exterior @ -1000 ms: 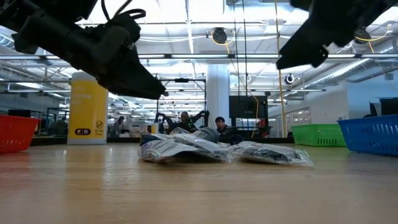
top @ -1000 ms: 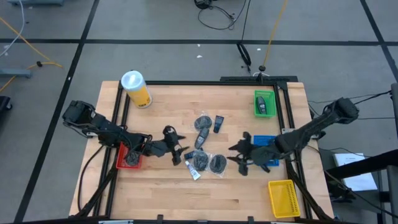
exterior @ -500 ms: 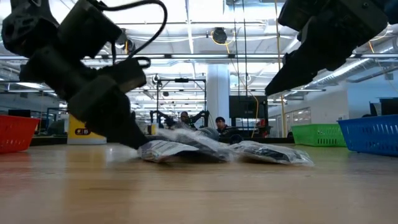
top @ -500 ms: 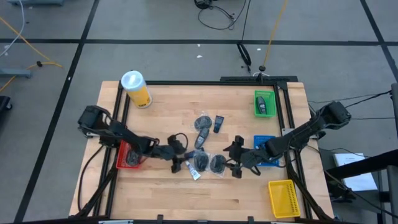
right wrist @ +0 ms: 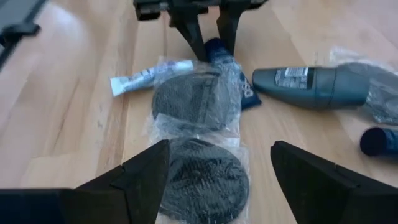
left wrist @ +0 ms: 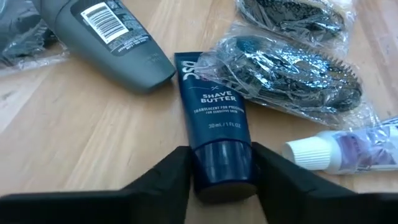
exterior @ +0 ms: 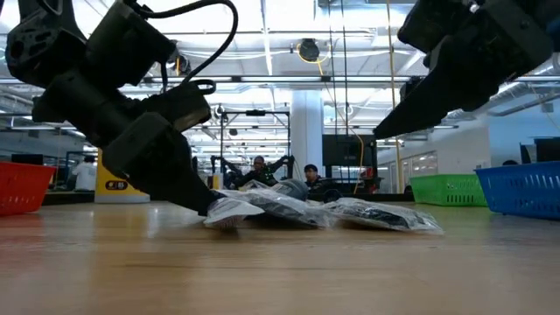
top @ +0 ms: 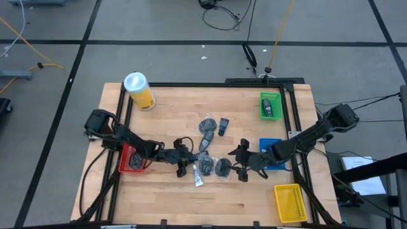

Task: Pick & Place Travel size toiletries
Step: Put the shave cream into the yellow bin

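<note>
The toiletries lie in a heap mid-table: wrapped round dark packets (top: 205, 165) (top: 222, 168) (top: 207, 124), a grey bottle (top: 205, 142), a small dark bottle (top: 224, 127), a white tube (top: 198, 180) and a dark blue "Shave Butter" tube (left wrist: 214, 106). My left gripper (top: 186, 162) is down at the heap's left side, shut on that blue tube. My right gripper (top: 240, 166) hangs open above the table just right of the heap, its fingers spread over a round packet (right wrist: 202, 177) without touching it. In the low view it is well off the wood (exterior: 389, 131). My left gripper (left wrist: 219, 155) pinches the blue Shave Butter tube at its dark cap end (left wrist: 221, 171), one finger (left wrist: 171, 177) on each side. The fingers come low from the table's left, lying along the tube. The tube rests flat on the table, its far end under a wrapped packet (left wrist: 292, 81).
A red bin (top: 130, 160) sits under my left arm. On the right are a green bin (top: 270, 105), a blue bin (top: 272, 147) and a yellow bin (top: 287, 202). A yellow canister with a white lid (top: 140, 90) stands far left. Bare wood lies along the near edge.
My left gripper has dropped from above the table to the wood at the heap's left side, nudging the nearest wrapped packet and the white tube. My right gripper has moved left toward the round packets and stayed raised.
</note>
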Controlling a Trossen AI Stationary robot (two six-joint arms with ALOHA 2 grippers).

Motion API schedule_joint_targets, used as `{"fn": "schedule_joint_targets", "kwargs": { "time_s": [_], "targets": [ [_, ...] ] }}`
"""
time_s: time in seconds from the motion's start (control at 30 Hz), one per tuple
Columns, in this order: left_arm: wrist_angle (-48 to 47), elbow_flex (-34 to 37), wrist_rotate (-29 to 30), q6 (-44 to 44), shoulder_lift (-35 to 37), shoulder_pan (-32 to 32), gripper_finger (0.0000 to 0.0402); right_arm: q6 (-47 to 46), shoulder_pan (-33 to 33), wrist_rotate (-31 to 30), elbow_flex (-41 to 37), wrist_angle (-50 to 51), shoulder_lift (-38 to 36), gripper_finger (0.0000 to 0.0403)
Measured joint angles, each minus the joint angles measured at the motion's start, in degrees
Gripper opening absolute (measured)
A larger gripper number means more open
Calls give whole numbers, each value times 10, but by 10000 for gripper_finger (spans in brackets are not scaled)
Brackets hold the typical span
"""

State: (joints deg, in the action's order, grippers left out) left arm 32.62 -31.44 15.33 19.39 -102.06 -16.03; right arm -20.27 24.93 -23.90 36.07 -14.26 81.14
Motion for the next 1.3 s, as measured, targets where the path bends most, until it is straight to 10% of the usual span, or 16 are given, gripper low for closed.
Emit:
{"fn": "schedule_joint_targets", "kwargs": {
  "time_s": [0.43,0.83,1.3],
  "targets": [
    [-100,0,9,-29,189,3,108,119,-50,17,-46,-316,92,277],
    [-72,-34,-3,-82,143,3,114,165,-119,135,86,-179,109,361],
    [-54,-68,2,-103,104,4,124,198,-134,165,160,-133,216,320]
  ]
}}
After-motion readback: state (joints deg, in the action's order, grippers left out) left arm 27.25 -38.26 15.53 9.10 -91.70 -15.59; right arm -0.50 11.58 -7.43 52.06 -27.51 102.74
